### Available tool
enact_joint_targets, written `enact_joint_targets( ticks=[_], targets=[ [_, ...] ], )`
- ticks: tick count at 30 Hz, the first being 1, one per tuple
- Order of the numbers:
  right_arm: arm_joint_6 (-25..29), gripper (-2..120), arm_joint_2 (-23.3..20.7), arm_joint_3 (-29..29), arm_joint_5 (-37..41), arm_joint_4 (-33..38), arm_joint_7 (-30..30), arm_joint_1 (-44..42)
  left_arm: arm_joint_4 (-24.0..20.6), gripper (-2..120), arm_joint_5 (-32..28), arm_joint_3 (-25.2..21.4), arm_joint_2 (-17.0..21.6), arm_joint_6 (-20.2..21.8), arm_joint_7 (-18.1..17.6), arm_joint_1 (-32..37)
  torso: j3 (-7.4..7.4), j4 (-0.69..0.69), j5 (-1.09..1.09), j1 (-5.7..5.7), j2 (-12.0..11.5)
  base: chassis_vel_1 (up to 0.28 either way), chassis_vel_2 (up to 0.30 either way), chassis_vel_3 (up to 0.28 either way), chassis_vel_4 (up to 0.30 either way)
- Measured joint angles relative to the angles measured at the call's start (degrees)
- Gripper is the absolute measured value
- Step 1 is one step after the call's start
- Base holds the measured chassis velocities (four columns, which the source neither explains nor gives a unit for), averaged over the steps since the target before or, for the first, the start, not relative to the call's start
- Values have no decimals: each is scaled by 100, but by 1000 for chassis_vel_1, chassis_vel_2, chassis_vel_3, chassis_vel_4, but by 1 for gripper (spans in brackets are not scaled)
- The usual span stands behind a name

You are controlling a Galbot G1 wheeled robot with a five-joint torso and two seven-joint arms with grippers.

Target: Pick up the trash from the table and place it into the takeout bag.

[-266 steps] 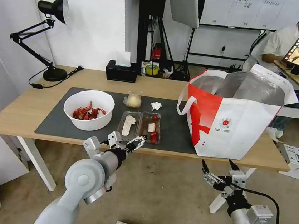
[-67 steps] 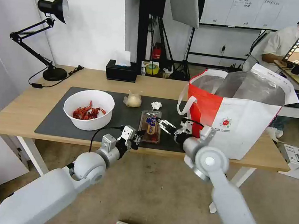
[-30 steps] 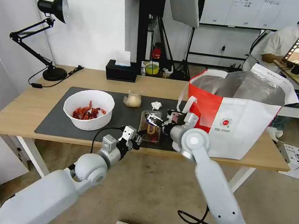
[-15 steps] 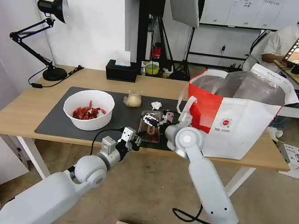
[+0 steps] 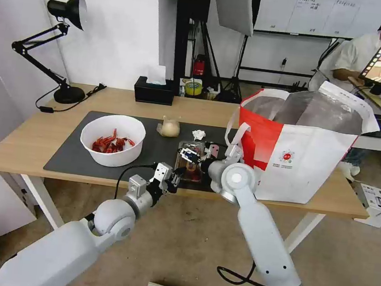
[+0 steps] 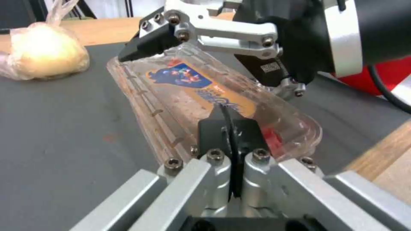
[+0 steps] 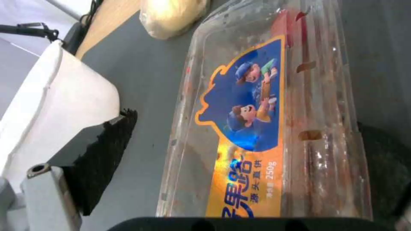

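The clear hinged tray (image 5: 189, 165) lies folded shut on the dark mat (image 5: 153, 150), with a blue and orange label on its lid (image 7: 248, 128). My right gripper (image 5: 192, 154) hovers open just over it, one finger on each long side (image 6: 145, 45). My left gripper (image 5: 170, 176) is shut, its fingertips (image 6: 229, 128) against the tray's near end. The white bowl (image 5: 113, 139) of red shells stands to the left. The small bag (image 5: 169, 127) of beige stuff and the crumpled tissue (image 5: 198, 134) lie behind the tray. The takeout bag (image 5: 300, 146) stands open on the right.
A black desk lamp (image 5: 67, 55) and its cable occupy the table's (image 5: 25, 142) back left. A black tissue box (image 5: 154, 94) sits at the back edge. The takeout bag's loop handle (image 5: 235, 134) hangs close to my right wrist.
My right gripper has moved left from beside the takeout bag to over the tray, its fingers now straddling it. The left gripper has stayed at the tray's near end.
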Motion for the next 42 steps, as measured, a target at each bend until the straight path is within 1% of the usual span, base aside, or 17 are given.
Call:
enact_joint_targets(
  ticks=[3,4,7,8,10,11,13,14,17,18,21,23,24,26,28,35,42],
  targets=[
    [-53,89,-26,-4,118,3,107,0,-21,0,2,-16,9,-13,-5,15,-1,-1,0,-1,1,0,0,0,0],
    [-53,89,-26,-4,118,3,107,0,-21,0,2,-16,9,-13,-5,15,-1,-1,0,-1,1,0,0,0,0],
    [-80,74,-65,-5,197,4,171,-6,-40,0,3,-30,16,-27,-6,20,-1,-2,0,-2,2,0,0,0,0],
    [-80,74,-65,-5,197,4,171,-6,-40,0,3,-30,16,-27,-6,20,-1,-2,0,-2,2,0,0,0,0],
    [-80,63,-88,-5,218,2,185,-10,-57,0,3,-46,17,-38,-7,35,0,0,0,-1,2,0,0,0,0],
    [-80,63,-88,-5,218,2,185,-10,-57,0,3,-46,17,-38,-7,35,0,0,0,-1,2,0,0,0,0],
    [-80,52,-98,-1,231,-9,198,-6,-72,0,3,-66,19,-41,-8,58,1,3,1,-1,1,0,0,0,0],
    [-80,52,-98,-1,231,-9,198,-6,-72,0,3,-66,19,-41,-8,58,1,3,1,-1,1,0,0,0,0],
    [-69,37,-137,15,344,-19,203,-14,-84,0,3,-92,19,-88,-8,99,2,5,2,0,-1,0,0,0,0],
    [-69,37,-137,15,344,-19,203,-14,-84,0,3,-92,19,-88,-8,99,2,5,2,0,-1,0,0,0,0],
    [-67,28,-169,13,393,-35,189,-13,-84,0,2,-101,22,-109,-8,107,2,7,3,0,-1,0,0,0,0],
    [-62,14,-197,18,406,-40,189,0,-84,0,-3,-115,29,-113,-8,109,1,4,2,0,-1,0,0,0,0],
    [-62,14,-197,18,406,-40,189,0,-84,0,-3,-115,29,-113,-8,109,1,4,2,0,-1,0,0,0,0],
    [-55,5,-216,19,411,-32,185,12,-86,0,-6,-123,26,-126,-8,123,1,4,3,1,-1,0,0,0,0],
    [-50,0,-227,18,415,-30,182,16,-89,0,-7,-124,18,-128,-9,133,1,4,2,0,-1,0,0,0,0],
    [28,0,-263,4,419,-23,178,8,-134,0,-8,-167,7,-133,-12,205,1,4,2,0,-1,0,0,0,0],
    [73,0,-295,8,422,-2,177,-30,-299,0,-11,-445,138,-143,-15,465,1,4,1,0,-1,0,0,0,0]
  ],
)
